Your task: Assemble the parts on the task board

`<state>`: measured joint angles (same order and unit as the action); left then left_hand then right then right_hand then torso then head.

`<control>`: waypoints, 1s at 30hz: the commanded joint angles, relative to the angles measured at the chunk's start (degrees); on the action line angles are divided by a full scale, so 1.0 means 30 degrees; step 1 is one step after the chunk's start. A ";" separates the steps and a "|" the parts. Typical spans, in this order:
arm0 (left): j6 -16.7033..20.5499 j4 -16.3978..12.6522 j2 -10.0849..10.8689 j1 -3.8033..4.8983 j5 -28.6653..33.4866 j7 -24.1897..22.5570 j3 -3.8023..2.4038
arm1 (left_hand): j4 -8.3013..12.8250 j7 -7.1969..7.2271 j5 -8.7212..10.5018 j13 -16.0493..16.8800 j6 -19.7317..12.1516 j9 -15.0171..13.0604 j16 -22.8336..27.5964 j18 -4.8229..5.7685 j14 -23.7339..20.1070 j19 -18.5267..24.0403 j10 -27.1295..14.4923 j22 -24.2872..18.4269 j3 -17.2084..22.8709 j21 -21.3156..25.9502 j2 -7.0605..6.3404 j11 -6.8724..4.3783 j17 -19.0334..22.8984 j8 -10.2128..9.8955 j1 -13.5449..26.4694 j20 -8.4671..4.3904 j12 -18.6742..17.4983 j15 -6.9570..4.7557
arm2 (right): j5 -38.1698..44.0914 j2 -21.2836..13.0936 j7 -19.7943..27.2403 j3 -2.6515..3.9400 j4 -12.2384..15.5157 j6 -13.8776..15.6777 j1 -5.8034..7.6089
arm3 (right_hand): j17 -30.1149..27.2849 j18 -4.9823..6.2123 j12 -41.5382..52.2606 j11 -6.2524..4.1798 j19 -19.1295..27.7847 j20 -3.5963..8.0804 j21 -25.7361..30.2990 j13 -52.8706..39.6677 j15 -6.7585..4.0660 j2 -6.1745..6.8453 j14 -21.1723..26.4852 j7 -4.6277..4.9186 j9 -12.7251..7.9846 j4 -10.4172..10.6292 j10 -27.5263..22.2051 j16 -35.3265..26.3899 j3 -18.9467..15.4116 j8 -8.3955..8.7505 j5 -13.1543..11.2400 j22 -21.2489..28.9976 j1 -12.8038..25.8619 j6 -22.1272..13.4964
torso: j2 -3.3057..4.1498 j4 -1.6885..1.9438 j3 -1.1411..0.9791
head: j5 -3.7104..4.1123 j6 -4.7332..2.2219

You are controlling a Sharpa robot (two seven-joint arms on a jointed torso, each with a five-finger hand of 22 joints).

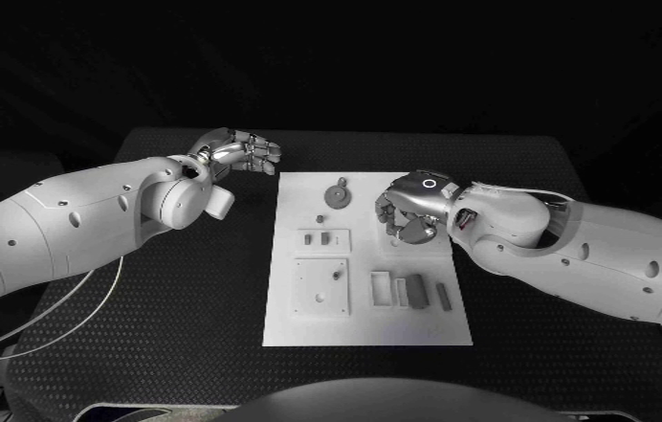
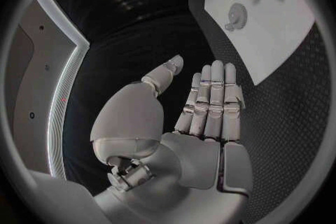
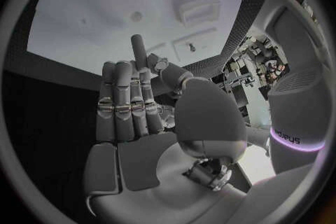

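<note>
Board work at an early stage, judging by loose pieces lying about the flat white rectangular task board (image 1: 414, 331) in the middle of the black textured table (image 1: 165, 345).

Right hand (image 1: 411, 213) over the right far part of the board, fingers bent down towards the surface. From the right wrist view: fingers side by side, thumb brought in beside them, and a short dark rounded rod (image 3: 139, 47) rising just past the fingertips. Cannot tell whether that is a part pinched there or one of the hand's own fingers, so cannot tell the grip.

Left hand (image 1: 242, 151) off the board, over bare table just beyond its far left corner. From the left wrist view: fingers straight and laid together, thumb standing apart, nothing held.

Round grey disc-shaped part (image 1: 340, 194) flat on the far middle of the board, between the two hands: just left of the right hand, right and a little nearer of the left hand. Closer to the right hand, probably the one better placed for it.

Two white open trays and two dark grey oblong pieces (image 1: 414, 290) in a row on the near right of the board, long axes running near to far, directly nearward of the right hand and well apart from the left. Likely a pull straight back for the right hand.
</note>
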<state>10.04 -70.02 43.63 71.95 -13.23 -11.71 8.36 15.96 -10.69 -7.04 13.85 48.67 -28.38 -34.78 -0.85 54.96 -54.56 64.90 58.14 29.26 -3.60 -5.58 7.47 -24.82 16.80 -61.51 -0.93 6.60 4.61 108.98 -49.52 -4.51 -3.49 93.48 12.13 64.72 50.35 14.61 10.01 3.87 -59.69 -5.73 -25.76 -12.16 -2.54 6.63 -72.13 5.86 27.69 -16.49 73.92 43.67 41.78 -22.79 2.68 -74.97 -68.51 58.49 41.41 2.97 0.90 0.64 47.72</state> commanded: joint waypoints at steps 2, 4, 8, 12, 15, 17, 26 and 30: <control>-0.0245 -0.0013 -0.0056 0.0020 0.0119 -0.0139 -0.0017 | -0.0066 0.0024 -0.0085 -0.0030 -0.0090 0.0032 0.0073 -0.0158 0.0100 -0.0014 -0.0154 -0.0021 -0.0076 -0.0087 -0.0067 0.0031 -0.0025 0.0068 0.0025 0.0030 0.0120 0.0074 | 0.0023 -0.0085 -0.0022 0.0103 0.0563 -0.0006 0.0235 | 0.0024 0.0130 0.0433 -0.0477 -0.0114 0.0008 -0.0076 -0.0879 -0.0386 -0.0527 -0.0497 0.0026 0.0022 -0.0023 0.0637 0.0078 0.0110 -0.0104 0.0066 -0.0407 -0.0725 0.0151 | 0.0003 -0.0001 -0.0003 | -0.0056 -0.0028; -0.0235 -0.0011 -0.0060 0.0020 0.0119 -0.0139 -0.0017 | -0.0067 0.0024 -0.0085 -0.0030 -0.0091 0.0032 0.0077 -0.0158 0.0101 -0.0014 -0.0155 -0.0023 -0.0075 -0.0088 -0.0065 0.0031 -0.0031 0.0068 0.0024 0.0030 0.0121 0.0074 | -0.0101 -0.0099 0.0075 0.0127 0.0851 0.0141 0.0326 | 0.0024 0.0130 0.0434 -0.0478 -0.0117 0.0009 -0.0077 -0.0884 -0.0388 -0.0525 -0.0498 0.0026 0.0026 -0.0021 0.0639 0.0080 0.0110 -0.0105 0.0066 -0.0407 -0.0723 0.0152 | 0.0001 -0.0004 -0.0007 | -0.0102 -0.0031; -0.0245 -0.0007 -0.0078 0.0020 0.0119 -0.0139 -0.0017 | -0.0071 0.0023 -0.0085 -0.0030 -0.0091 0.0032 0.0084 -0.0157 0.0102 -0.0015 -0.0155 -0.0026 -0.0076 -0.0089 -0.0059 0.0031 -0.0041 0.0071 0.0028 0.0031 0.0124 0.0075 | -0.0717 0.0181 0.0428 0.0127 0.1283 0.0679 0.0339 | 0.0029 0.0130 0.0436 -0.0484 -0.0139 0.0016 -0.0087 -0.0899 -0.0396 -0.0520 -0.0521 0.0023 0.0039 -0.0021 0.0646 0.0100 0.0113 -0.0106 0.0066 -0.0405 -0.0725 0.0155 | 0.0008 0.0002 -0.0003 | -0.0217 -0.0062; -0.0219 0.0077 -0.0124 0.0020 0.0119 -0.0146 -0.0019 | -0.0072 0.0024 -0.0086 -0.0030 -0.0089 0.0031 0.0090 -0.0157 0.0103 -0.0014 -0.0154 -0.0030 -0.0075 -0.0089 -0.0057 0.0031 -0.0050 0.0074 0.0027 0.0031 0.0127 0.0075 | -0.1083 0.1030 0.0778 0.0119 0.1461 0.1119 0.0321 | 0.0045 0.0130 0.0424 -0.0490 -0.0192 0.0037 -0.0116 -0.0923 -0.0407 -0.0526 -0.0572 0.0022 0.0063 -0.0021 0.0637 0.0149 0.0120 -0.0101 0.0066 -0.0406 -0.0730 0.0148 | 0.0017 -0.0036 -0.0028 | -0.0501 -0.0047; -0.0170 0.0176 -0.0216 0.0022 0.0119 -0.0170 -0.0020 | -0.0074 0.0024 -0.0086 -0.0030 -0.0089 0.0031 0.0098 -0.0157 0.0103 -0.0014 -0.0153 -0.0033 -0.0075 -0.0090 -0.0054 0.0030 -0.0058 0.0076 0.0029 0.0032 0.0129 0.0076 | -0.0790 0.1607 0.0943 0.0040 0.1514 0.1186 0.0206 | 0.0050 0.0130 0.0416 -0.0489 -0.0205 0.0043 -0.0122 -0.0928 -0.0408 -0.0532 -0.0581 0.0024 0.0069 -0.0024 0.0626 0.0162 0.0124 -0.0095 0.0067 -0.0406 -0.0733 0.0140 | 0.0010 -0.0021 -0.0023 | -0.0679 -0.0038; -0.0181 0.0172 -0.0216 0.0024 0.0119 -0.0157 -0.0020 | -0.0074 0.0025 -0.0086 -0.0030 -0.0088 0.0031 0.0101 -0.0157 0.0104 -0.0014 -0.0153 -0.0034 -0.0075 -0.0090 -0.0053 0.0030 -0.0063 0.0077 0.0028 0.0032 0.0131 0.0076 | -0.0768 0.1992 0.1066 -0.0020 0.1428 0.1194 0.0017 | 0.0051 0.0130 0.0413 -0.0489 -0.0207 0.0045 -0.0123 -0.0930 -0.0408 -0.0533 -0.0583 0.0024 0.0071 -0.0026 0.0622 0.0165 0.0126 -0.0094 0.0067 -0.0405 -0.0734 0.0137 | -0.0006 0.0015 -0.0010 | -0.0768 0.0021; -0.0226 0.0293 -0.0351 0.0024 0.0119 -0.0157 -0.0020 | -0.0072 0.0027 -0.0086 -0.0028 -0.0084 0.0030 0.0115 -0.0157 0.0105 -0.0012 -0.0148 -0.0041 -0.0073 -0.0091 -0.0052 0.0027 -0.0081 0.0084 0.0025 0.0032 0.0138 0.0076 | -0.0610 0.3563 0.1401 -0.0582 0.0776 0.1190 -0.1045 | 0.0056 0.0130 0.0399 -0.0487 -0.0219 0.0055 -0.0131 -0.0940 -0.0408 -0.0553 -0.0589 0.0029 0.0083 -0.0034 0.0606 0.0182 0.0134 -0.0083 0.0067 -0.0405 -0.0740 0.0121 | -0.0007 0.0046 0.0005 | -0.1227 0.0219; -0.0232 0.0348 -0.0474 0.0024 0.0119 -0.0145 -0.0020 | -0.0073 0.0028 -0.0085 -0.0028 -0.0083 0.0030 0.0122 -0.0156 0.0105 -0.0010 -0.0147 -0.0045 -0.0074 -0.0090 -0.0050 0.0026 -0.0090 0.0087 0.0025 0.0033 0.0141 0.0077 | -0.0612 0.3782 0.1481 -0.0672 0.0664 0.1117 -0.1457 | 0.0058 0.0130 0.0395 -0.0486 -0.0222 0.0058 -0.0133 -0.0945 -0.0407 -0.0559 -0.0590 0.0031 0.0086 -0.0038 0.0602 0.0187 0.0135 -0.0078 0.0067 -0.0405 -0.0739 0.0113 | 0.0000 0.0022 0.0019 | -0.1292 0.0275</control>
<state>10.02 -68.90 42.44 71.95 -13.22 -11.70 8.35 15.96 -10.69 -7.04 13.85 48.67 -28.38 -34.78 -0.86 54.96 -54.57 64.90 58.10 29.26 -3.60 -5.58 7.47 -25.04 16.80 -61.51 -0.93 6.82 4.61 106.77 -38.22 -1.34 -5.52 95.55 15.35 60.53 50.43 14.56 10.01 3.73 -59.89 -5.53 -25.98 -12.16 -2.43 6.63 -72.59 5.87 27.89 -16.68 74.02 43.92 41.92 -22.78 2.65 -74.94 -68.51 58.48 41.42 3.05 0.90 -3.06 48.40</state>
